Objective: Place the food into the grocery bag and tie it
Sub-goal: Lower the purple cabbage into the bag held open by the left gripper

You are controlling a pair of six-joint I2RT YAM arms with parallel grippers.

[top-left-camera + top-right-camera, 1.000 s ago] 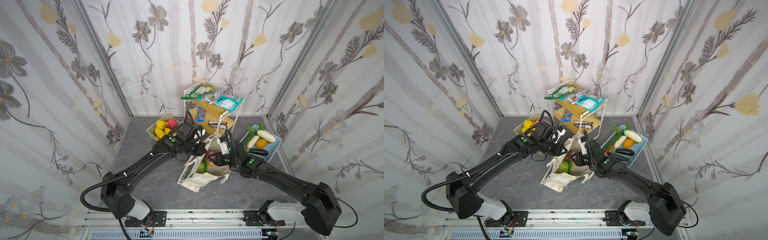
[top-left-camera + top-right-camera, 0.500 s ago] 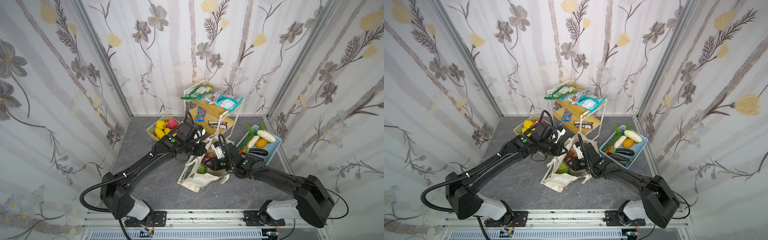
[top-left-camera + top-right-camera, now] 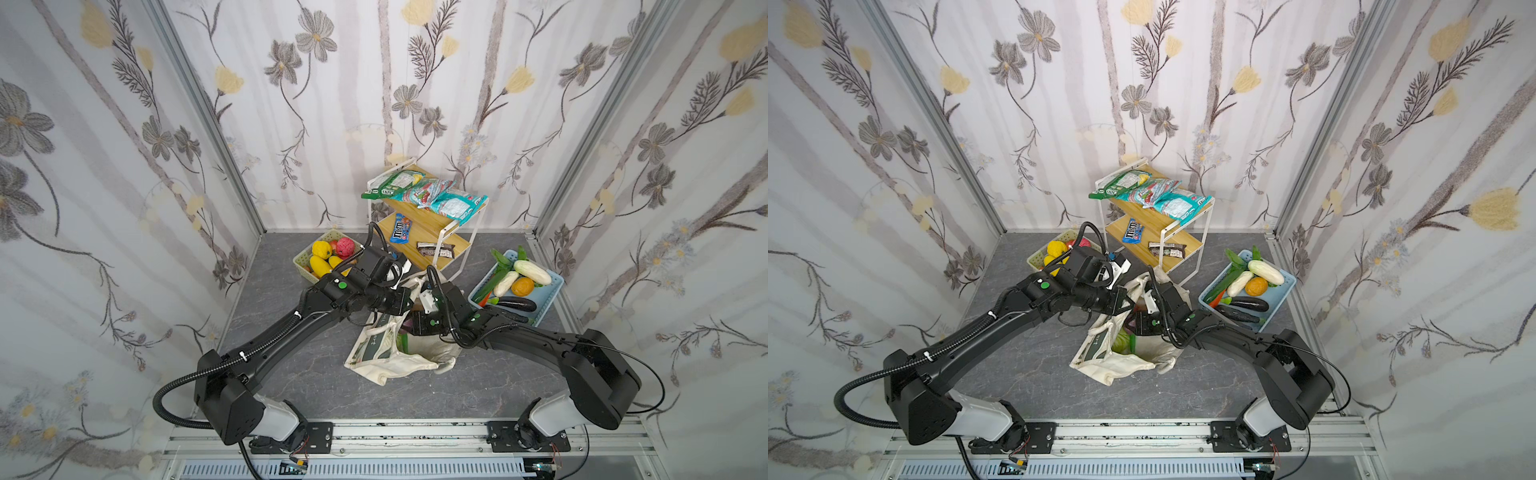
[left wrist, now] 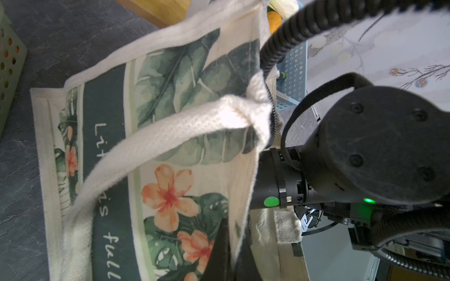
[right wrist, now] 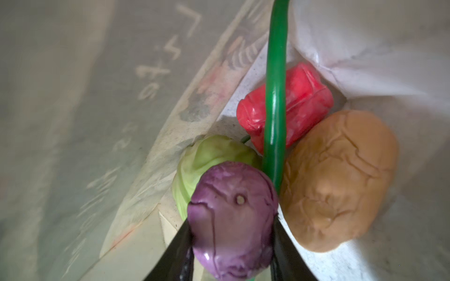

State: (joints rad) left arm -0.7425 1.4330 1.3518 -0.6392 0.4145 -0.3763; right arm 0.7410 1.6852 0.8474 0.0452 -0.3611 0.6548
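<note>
My right pincer (image 5: 231, 222) grips a purple cabbage (image 5: 229, 189) deep inside the grocery bag (image 3: 399, 365), near a green cabbage (image 5: 207, 158) and a red pepper (image 5: 304, 97). My left pincer (image 4: 230, 253) is closed on the bag's rim. The bag rests on the grey marbled table (image 3: 316, 382); from it, the shelf rack (image 3: 432, 232) is at 12 o'clock, the blue basket (image 3: 546, 297) at 2 o'clock. Flowered walls (image 3: 124, 166) enclose three sides
</note>
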